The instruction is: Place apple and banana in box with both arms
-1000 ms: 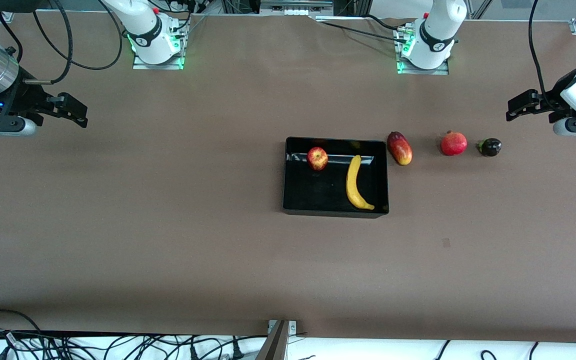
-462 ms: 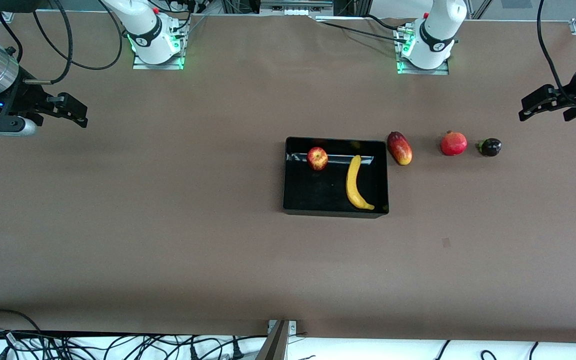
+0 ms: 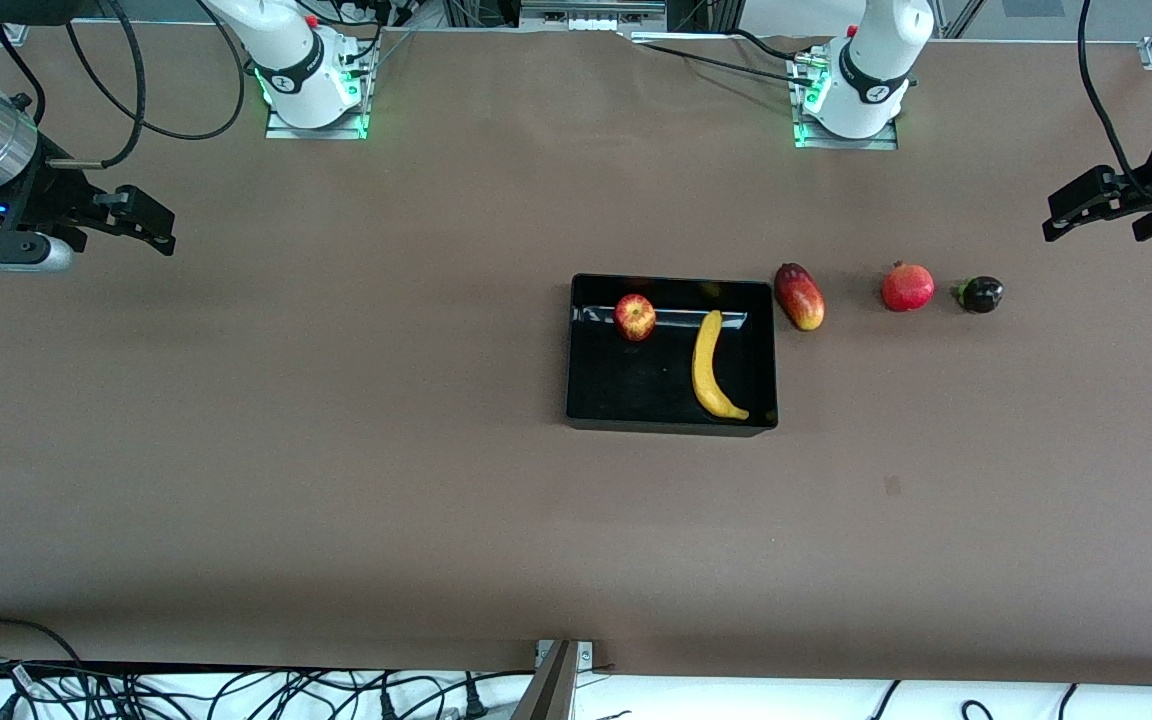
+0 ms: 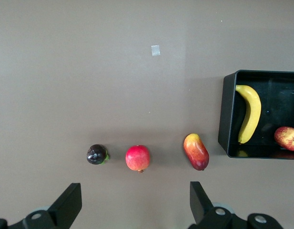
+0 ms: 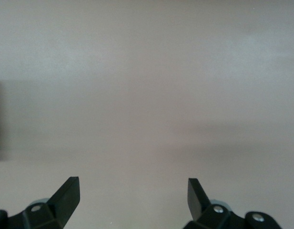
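Observation:
The black box (image 3: 581, 350) (image 4: 224, 114) stands mid-table. Inside it lie the red-and-yellow apple (image 3: 635, 317) (image 4: 287, 138) and the long yellow banana (image 3: 709, 366) (image 4: 248, 112), apart from each other. My left gripper (image 3: 1071, 212) (image 4: 136, 200) hangs open and empty above the table at the left arm's end, away from the box. Over bare table at the right arm's end hangs my right gripper (image 3: 141, 218) (image 5: 133, 195), open and empty as well.
A red-yellow mango (image 3: 799, 296) (image 4: 196, 151) lies just beside the box toward the left arm's end. Farther that way sit a round red fruit with a crown tip (image 3: 907, 287) (image 4: 137, 158) and a small dark purple fruit (image 3: 980, 294) (image 4: 96, 154).
My left gripper has drawn back toward the left arm's end of the table and slowed to a near stop. The right arm and the fruit have not moved.

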Controlling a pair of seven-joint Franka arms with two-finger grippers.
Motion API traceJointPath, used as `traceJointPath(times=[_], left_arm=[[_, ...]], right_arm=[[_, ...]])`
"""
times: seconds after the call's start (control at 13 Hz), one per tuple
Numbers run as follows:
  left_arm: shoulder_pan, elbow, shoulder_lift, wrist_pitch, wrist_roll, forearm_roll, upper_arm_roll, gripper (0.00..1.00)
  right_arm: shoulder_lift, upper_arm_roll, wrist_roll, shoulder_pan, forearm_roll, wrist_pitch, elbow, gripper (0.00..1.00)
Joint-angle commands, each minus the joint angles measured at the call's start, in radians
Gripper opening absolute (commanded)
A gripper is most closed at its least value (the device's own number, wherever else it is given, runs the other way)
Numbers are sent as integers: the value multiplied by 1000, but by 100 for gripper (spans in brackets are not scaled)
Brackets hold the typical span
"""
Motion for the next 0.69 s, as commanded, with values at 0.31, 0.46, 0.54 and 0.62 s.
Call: traceJointPath(times=[0.31, 0.46, 0.54, 0.62], left_arm=[[7, 19, 12, -7, -7, -10, 0, 100], [8, 37, 18, -7, -10, -7, 0, 100], [8, 39, 18, -7, -10, -5, 0, 100], [8, 39, 20, -7, -13, -7, 0, 100]], right_arm=[[4, 5, -14, -12, 20, -9, 12, 100], [4, 5, -14, -12, 20, -10, 14, 100], [4, 5, -14, -12, 20, -9, 12, 100], [4, 5, -14, -13, 20, -9, 14, 100]])
